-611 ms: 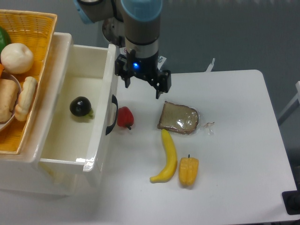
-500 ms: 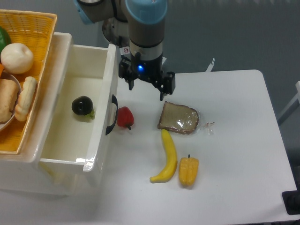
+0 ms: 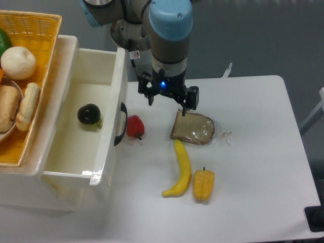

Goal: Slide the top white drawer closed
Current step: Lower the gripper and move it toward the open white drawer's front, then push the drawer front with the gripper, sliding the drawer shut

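- You are looking at the top white drawer (image 3: 91, 152) standing pulled out over the left part of the counter (image 3: 253, 167), with a dark round fruit (image 3: 88, 114) lying inside it.
- You are finding the end effector (image 3: 169, 101) released, its two fingers spread and gripping nothing, hovering over the counter just beside the bread slice (image 3: 193, 127).
- You are locating the drawer front and its black handle (image 3: 120, 124) to the image-left of the end effector and a little nearer the camera, with a red pepper (image 3: 135, 126) sitting between them, close to the handle.
- You are reading the drawer front's long axis as running near-to-far in the view; the front is facing image-right, towards the end effector.
- You are judging that closing calls for a push towards image-left, square against that front.
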Robot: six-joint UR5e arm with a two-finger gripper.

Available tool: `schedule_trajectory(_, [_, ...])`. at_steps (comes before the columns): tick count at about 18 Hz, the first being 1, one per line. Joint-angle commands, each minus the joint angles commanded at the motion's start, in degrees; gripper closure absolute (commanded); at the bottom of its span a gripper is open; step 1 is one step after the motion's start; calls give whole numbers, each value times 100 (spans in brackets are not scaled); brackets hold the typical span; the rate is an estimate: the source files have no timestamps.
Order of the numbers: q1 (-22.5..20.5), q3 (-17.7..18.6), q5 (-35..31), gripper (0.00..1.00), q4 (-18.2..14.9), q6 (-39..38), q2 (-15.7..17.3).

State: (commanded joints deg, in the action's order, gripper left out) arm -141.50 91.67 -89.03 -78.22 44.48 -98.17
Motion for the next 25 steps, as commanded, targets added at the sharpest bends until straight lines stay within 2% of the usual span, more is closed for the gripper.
schedule_trajectory(9, [44,53,-299,0,88,-1564,-624])
schedule_trajectory(15, [254,70,-203,0,114,-1592,-897])
schedule_trajectory(19, [290,79,411,0,97,-1548,-950])
schedule_trajectory(25, [325,88,632,0,79,-1522,-1029])
